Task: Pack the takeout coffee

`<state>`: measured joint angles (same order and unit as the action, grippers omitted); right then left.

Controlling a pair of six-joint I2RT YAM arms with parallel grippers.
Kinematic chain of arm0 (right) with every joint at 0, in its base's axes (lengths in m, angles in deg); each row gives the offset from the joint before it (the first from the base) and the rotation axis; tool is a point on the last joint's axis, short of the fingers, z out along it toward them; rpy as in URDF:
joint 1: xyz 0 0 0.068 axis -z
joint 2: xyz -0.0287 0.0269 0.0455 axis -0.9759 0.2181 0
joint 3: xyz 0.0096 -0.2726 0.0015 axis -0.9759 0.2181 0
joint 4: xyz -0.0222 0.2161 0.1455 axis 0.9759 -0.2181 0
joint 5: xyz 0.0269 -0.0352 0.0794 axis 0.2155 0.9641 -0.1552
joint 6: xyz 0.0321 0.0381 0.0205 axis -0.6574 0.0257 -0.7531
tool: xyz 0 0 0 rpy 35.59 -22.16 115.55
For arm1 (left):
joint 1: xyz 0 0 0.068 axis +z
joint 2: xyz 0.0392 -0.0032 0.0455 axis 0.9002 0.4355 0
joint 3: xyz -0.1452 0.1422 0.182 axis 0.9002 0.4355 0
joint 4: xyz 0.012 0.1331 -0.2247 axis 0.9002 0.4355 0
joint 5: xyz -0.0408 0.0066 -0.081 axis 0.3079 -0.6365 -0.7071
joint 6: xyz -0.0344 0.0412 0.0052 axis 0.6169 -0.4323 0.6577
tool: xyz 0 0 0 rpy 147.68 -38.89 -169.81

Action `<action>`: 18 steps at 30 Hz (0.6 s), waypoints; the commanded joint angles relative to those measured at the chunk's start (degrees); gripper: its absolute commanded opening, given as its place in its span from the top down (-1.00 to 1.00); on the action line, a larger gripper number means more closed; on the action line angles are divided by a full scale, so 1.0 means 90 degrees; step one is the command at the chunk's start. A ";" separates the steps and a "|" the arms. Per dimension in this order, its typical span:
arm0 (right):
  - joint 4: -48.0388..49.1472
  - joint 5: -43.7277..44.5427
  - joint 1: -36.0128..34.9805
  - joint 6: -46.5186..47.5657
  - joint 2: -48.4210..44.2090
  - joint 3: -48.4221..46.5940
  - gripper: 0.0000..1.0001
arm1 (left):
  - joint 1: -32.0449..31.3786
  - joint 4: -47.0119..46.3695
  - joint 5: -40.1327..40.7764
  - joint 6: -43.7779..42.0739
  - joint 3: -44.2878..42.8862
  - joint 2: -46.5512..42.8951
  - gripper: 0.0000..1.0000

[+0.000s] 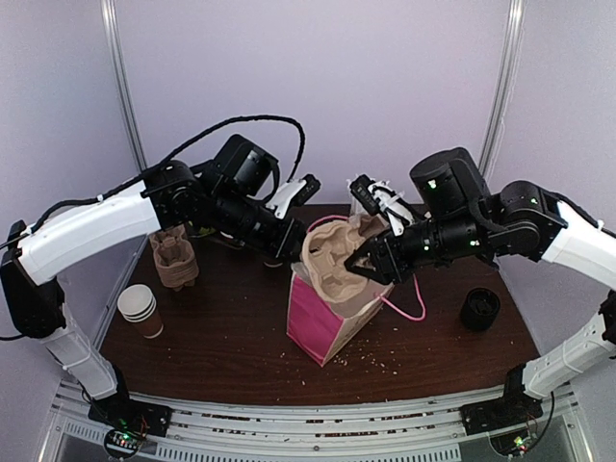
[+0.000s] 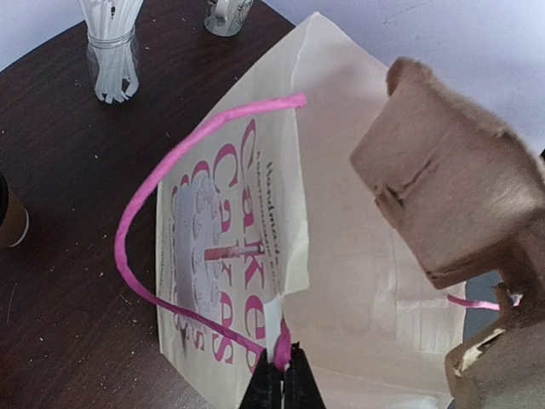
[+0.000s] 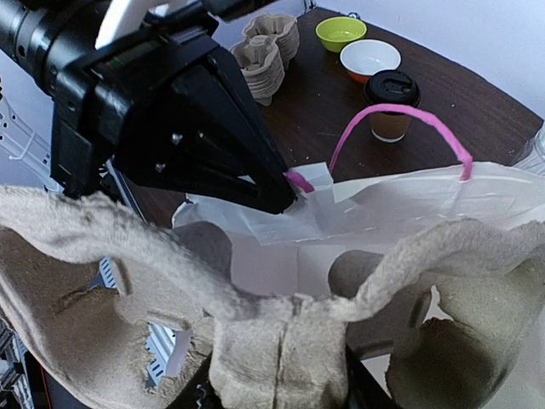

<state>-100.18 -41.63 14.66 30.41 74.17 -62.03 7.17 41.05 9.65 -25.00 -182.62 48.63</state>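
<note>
**A:** Stage of packing?

**B:** Early. At mid-bench [image 1: 221, 356], the paper bag [image 1: 322, 327], leaning, mouth open. On its rim, at the root of the pink handle [image 2: 170, 162], the left claw [image 2: 281, 379], tips together and pinching the paper. Over the mouth, the pulp carrier [image 1: 332, 260], tilted, its right edge between the part-open tips of the right claw [image 1: 369, 260]. Not clear from above whether any part is inside the bag.

**A:** And the takeout coffee [image 3: 392, 106]?

**B:** Lidded and upright on the bench beyond the bag's far side, near a green bowl [image 3: 341, 34] and a white bowl [image 3: 369, 58]. Apart from bag, carrier and both claws, so not packed. Judged left to do: seating the carrier, letting go, fetching the cup, lowering it into a well.

**A:** Differences among the views?

**B:** Top view only: both arms, the stack of lidless cups [image 1: 141, 310] at near left, the stack of lids [image 1: 479, 310] at right. No coffee there, probably hidden under the left arm. Right wrist view only: the whole of the coffee and bowls, plus the left claw's pinch from the front. Left wrist view only: the bag's printed face, its pale interior and a jar of white sticks [image 2: 111, 51] on the far bench.
</note>
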 commanded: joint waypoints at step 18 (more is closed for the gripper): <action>0.0306 -0.1205 0.1231 0.0109 -0.0272 0.0966 0.25 | -0.0110 -0.0521 -0.0266 -0.0089 0.0143 -0.0135 1.00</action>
<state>-96.75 -51.20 24.54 30.38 73.05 -54.14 6.47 39.20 8.47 -25.07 -181.70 48.61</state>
